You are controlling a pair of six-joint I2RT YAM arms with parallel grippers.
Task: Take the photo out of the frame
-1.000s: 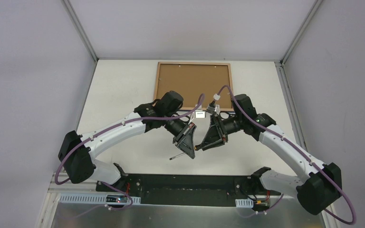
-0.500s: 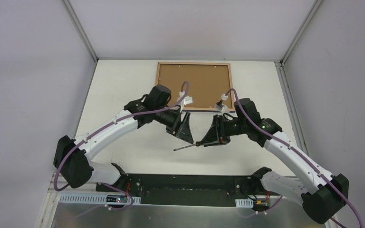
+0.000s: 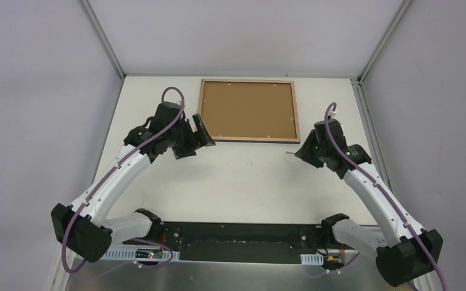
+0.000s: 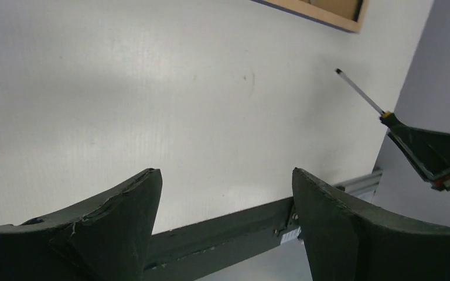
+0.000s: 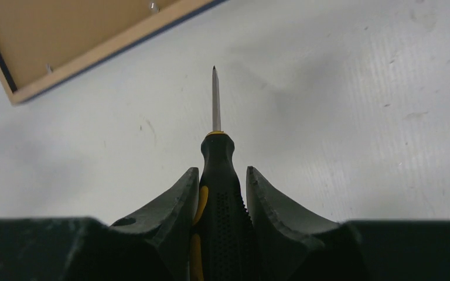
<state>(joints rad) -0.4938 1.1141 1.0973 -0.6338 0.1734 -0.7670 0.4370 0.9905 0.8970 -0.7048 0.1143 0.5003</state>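
The frame (image 3: 295, 112) lies back-up at the far middle of the table, a light wood rim around a brown backing board (image 3: 249, 109). The photo is hidden. My left gripper (image 3: 198, 130) (image 4: 225, 175) hangs open and empty by the frame's near-left corner. My right gripper (image 3: 305, 150) (image 5: 222, 171) is shut on the black-and-yellow handle of a screwdriver (image 5: 218, 155). Its metal shaft (image 3: 289, 154) points left, just past the frame's near-right corner (image 5: 17, 96). The left wrist view shows the screwdriver (image 4: 360, 93) and a strip of frame (image 4: 328, 12).
Grey walls with metal posts (image 3: 103, 39) enclose the white table on three sides. The black base rail (image 3: 236, 233) holding both arms runs along the near edge. A small dark mark (image 4: 251, 76) shows on the tabletop.
The left gripper opened, let go of the screwdriver and swung left to the frame's near-left corner. The right gripper kept the screwdriver and carried it right toward the near-right corner.
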